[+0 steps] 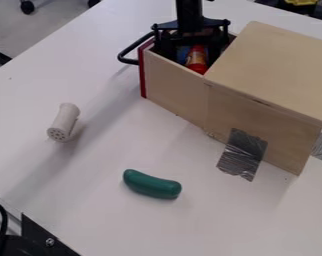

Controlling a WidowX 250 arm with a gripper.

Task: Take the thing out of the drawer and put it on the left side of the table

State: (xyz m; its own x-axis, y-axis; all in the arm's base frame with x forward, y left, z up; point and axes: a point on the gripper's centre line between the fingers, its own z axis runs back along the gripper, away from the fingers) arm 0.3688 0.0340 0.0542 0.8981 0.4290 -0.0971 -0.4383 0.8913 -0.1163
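Apparently the task is only in its first part. The drawer (174,82) stands open, pulled out from the wooden box (274,65), so the way to the inside is free from above. The red thing (197,60), with some orange on its side, lies inside the drawer, near the edge of the box's top. Over it hangs the gripper (193,51), low in the opening; its jaws look spread, one on each side of the red thing, and I see no grip on it. So what is done, I judge, is the opening and the lining up — the taking out is not yet done. What remains is to close on the thing, raise it above the drawer's walls, carry it to the left side of the table (90,200) — and there let it go.
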